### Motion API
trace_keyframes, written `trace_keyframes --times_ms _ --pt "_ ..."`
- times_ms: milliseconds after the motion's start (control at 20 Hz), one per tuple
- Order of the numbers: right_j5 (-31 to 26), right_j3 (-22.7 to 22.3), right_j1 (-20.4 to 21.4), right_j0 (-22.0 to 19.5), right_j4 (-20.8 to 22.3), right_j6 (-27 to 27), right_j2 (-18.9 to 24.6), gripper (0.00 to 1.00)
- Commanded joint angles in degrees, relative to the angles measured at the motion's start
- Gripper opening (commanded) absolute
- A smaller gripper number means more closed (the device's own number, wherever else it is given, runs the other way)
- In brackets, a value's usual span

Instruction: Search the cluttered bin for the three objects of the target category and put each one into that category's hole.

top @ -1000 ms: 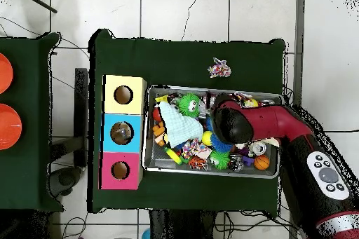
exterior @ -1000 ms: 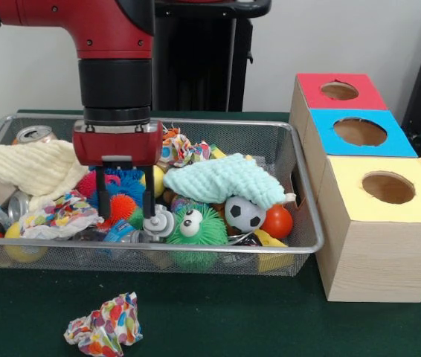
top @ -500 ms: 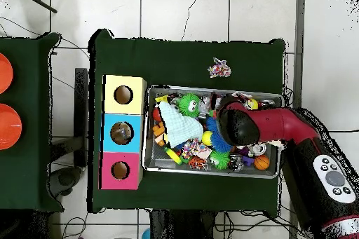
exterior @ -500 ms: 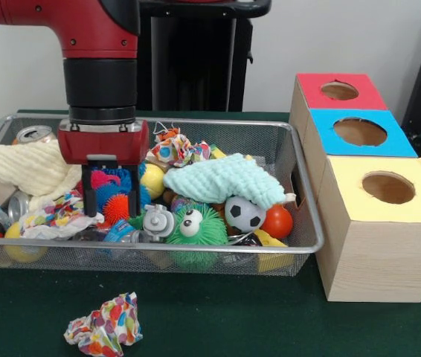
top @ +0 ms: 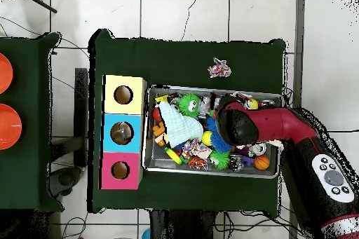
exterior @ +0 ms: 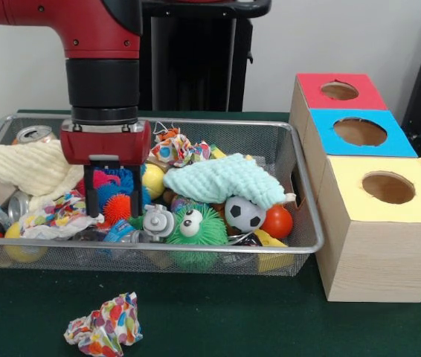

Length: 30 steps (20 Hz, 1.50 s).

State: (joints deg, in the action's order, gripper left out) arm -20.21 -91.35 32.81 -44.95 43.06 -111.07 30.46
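Observation:
My gripper (exterior: 113, 211) is open and reaches down into the left half of the wire bin (exterior: 195, 250). Its fingers straddle an orange spiky ball (exterior: 118, 207), with a blue spiky ball (exterior: 121, 186) and a pink one (exterior: 100, 179) just behind. To the right lie a yellow ball (exterior: 153, 180), a green fuzzy ball with eyes (exterior: 195, 227), a soccer ball (exterior: 243, 214) and an orange ball (exterior: 277, 222). A mint cloth (exterior: 222, 178) covers the middle. In the overhead view the arm's red head (top: 235, 125) hides the gripper.
Red (exterior: 367, 97), blue (exterior: 322, 125) and yellow (exterior: 344, 175) boxes with round holes stand right of the bin. A cream cloth (exterior: 24, 167), cans (exterior: 34, 134) and crumpled patterned paper (exterior: 58, 212) fill the bin's left end. Another paper wad (exterior: 105, 324) lies on the green table.
The gripper has shifted slightly left along the bin, still over the spiky balls, staying open. Over the last half second it barely moved.

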Motion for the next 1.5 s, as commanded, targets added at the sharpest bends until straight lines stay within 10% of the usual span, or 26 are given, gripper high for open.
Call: trace_keyframes --times_ms 50,1500 --pt "-4.2 -1.2 -1.7 0.8 2.1 6.9 0.4 1.00" --pt "1.6 -2.7 -2.3 0.8 4.6 4.1 -0.8 1.00"
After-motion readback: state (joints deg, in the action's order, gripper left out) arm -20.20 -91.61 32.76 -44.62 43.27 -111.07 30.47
